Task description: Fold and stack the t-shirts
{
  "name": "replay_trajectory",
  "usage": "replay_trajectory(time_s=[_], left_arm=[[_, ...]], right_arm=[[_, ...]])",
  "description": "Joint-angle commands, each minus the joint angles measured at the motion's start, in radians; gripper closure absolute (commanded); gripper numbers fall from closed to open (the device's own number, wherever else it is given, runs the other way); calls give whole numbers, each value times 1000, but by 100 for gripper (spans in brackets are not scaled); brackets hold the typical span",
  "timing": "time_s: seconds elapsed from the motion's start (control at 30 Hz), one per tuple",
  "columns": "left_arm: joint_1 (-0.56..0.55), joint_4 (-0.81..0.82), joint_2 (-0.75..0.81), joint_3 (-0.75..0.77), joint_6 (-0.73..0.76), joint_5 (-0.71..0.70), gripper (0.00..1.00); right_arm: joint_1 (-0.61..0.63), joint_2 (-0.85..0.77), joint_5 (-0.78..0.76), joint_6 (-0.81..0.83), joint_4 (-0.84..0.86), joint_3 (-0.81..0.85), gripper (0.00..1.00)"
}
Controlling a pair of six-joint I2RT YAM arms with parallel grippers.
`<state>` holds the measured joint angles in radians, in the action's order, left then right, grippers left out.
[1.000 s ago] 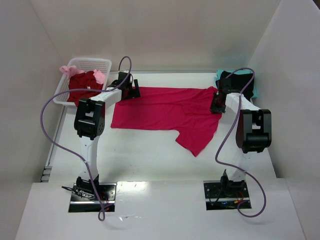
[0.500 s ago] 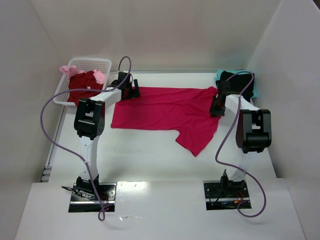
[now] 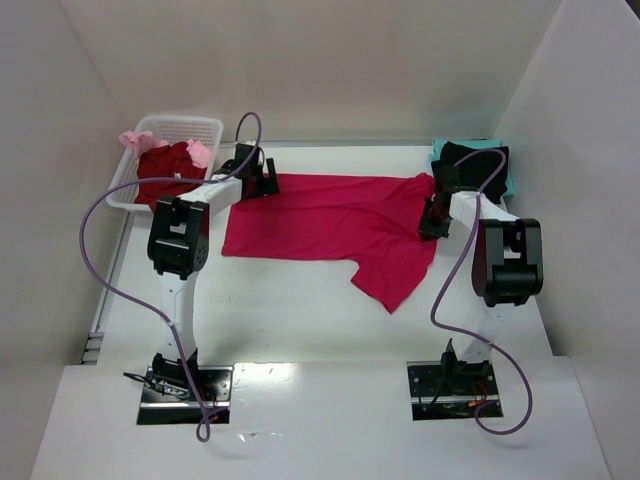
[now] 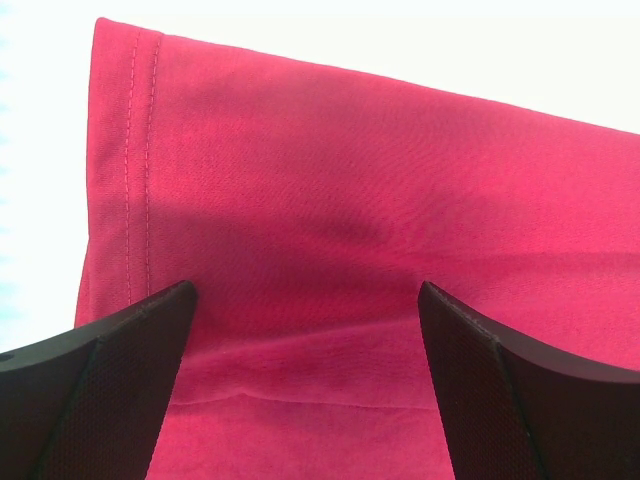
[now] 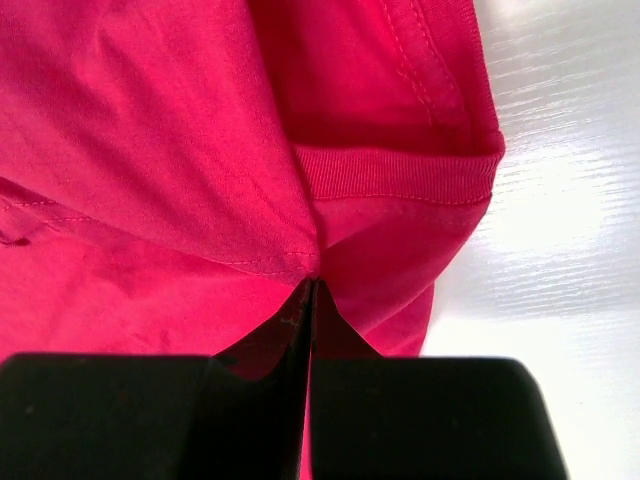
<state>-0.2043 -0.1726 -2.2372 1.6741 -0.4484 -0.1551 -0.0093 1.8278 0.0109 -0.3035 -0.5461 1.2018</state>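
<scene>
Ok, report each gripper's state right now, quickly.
Left gripper: open, jaws spread over the hemmed edge of the bright crimson-pink cloth t-shirt, gripping nothing.
Right gripper: shut on that t-shirt, pinching a fold by the ribbed neckband.

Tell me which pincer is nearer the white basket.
Left. The left pincer sits open over one end of the crimson shirt, beside the basket; the right pincer is shut on the shirt's opposite end.

The big t-shirt (image 3: 330, 215) is bright pink-red. The basket (image 3: 190, 120) is white. The basket t-shirt (image 3: 165, 172) is dark red. The bench (image 3: 300, 310) is white.
</scene>
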Motion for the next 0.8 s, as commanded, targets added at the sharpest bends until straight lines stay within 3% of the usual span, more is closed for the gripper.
replay_trajectory(time_s=[0.0, 0.13, 0.2, 0.27, 0.4, 0.43, 0.47, 0.6, 0.77], left_arm=[[6, -1, -6, 27, 5, 8, 1], [6, -10, -6, 36, 5, 8, 1], [6, -10, 5, 36, 5, 17, 1], [16, -22, 19, 49, 14, 17, 1], [26, -7, 92, 24, 24, 69, 1], [26, 4, 106, 15, 24, 69, 1], [26, 4, 120, -5, 33, 80, 1], [26, 25, 181, -37, 42, 120, 1], [26, 108, 249, -108, 103, 164, 1]], right_arm=[[-1, -48, 6, -14, -41, -10, 100], [-1, -59, -6, -14, -41, -21, 96], [-1, -70, -26, -14, -41, 8, 70], [-1, -91, -26, -14, -41, 56, 60], [-1, -130, -35, -14, -6, 182, 32], [-1, -130, -35, -14, 9, 211, 9], [-1, -130, -35, -14, 49, 263, 3], [-1, -67, 8, 7, 177, 350, 0], [-1, 152, 31, 43, 212, 529, 0]])
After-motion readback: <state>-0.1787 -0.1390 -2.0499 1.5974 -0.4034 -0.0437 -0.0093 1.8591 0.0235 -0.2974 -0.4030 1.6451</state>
